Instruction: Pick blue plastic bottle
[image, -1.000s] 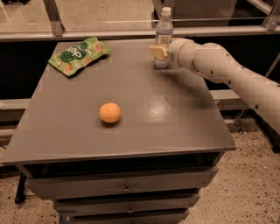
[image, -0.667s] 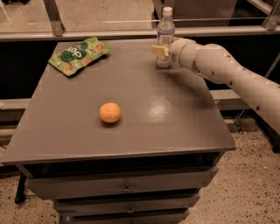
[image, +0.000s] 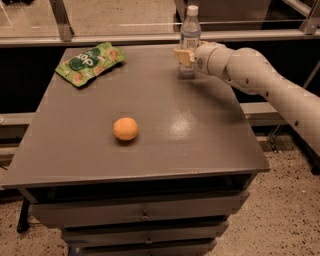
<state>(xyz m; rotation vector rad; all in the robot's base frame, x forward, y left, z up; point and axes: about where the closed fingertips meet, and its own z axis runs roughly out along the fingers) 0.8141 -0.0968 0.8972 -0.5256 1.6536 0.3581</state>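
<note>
One blue plastic bottle (image: 190, 34), pincer (image: 184, 56) closed on it

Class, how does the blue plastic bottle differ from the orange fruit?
The blue plastic bottle is tall, slim, clear; the orange fruit is low, round, opaque. The bottle stands at the far edge held by the hand; the fruit lies alone mid-table. Both rest on the table.

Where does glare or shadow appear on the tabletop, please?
Camera view: soft glare on the table right of the orange fruit, a small shadow under the fruit; no glare around the gripper, which is at the blue plastic bottle near the far edge.
</note>
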